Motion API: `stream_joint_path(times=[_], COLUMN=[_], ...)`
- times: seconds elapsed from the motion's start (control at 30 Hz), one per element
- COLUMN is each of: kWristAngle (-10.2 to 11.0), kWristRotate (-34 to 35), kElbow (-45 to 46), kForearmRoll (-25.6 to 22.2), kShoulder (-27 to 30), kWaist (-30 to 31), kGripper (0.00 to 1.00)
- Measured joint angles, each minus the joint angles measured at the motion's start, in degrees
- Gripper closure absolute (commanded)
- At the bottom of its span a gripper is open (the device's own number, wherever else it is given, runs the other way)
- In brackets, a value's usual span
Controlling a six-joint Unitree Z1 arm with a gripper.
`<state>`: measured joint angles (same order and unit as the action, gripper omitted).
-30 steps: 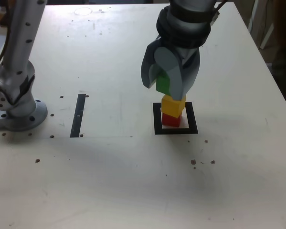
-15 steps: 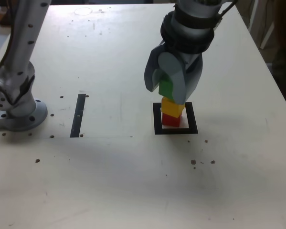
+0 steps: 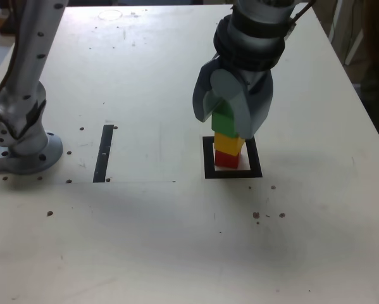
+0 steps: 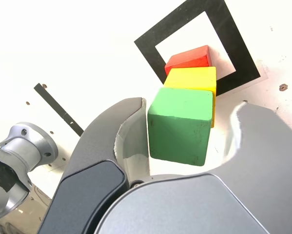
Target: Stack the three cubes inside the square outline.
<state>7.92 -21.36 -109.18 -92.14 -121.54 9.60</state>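
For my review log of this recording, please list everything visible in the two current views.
Matte green cube: one, green, top of the stack, between the gripper's fingers
Matte yellow cube: one, yellow, directly under the green one
Matte red cube: one, red, bottom of the stack, inside the outline
Thick square outline: one, black with white centre, around the stack's base
Narrow straight strip: one, black, exterior view's left of the outline
Table: one, white with dark specks, beneath everything
Round metal base: one, grey, exterior view's left
Robot gripper: one, grey, around the green cube, fingers open
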Motion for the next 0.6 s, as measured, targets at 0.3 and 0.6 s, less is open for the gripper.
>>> stream_joint_path(times=[0.3, 0.6], kWristAngle=[0.7, 1.4], kWristRotate=[0.0, 1.7], kElbow=[0.6, 6.7], kForearmRoll=[0.0, -0.6], kShoulder=[1.0, 10.2], kWaist=[0.0, -0.1], kGripper=[0.00, 0.00])
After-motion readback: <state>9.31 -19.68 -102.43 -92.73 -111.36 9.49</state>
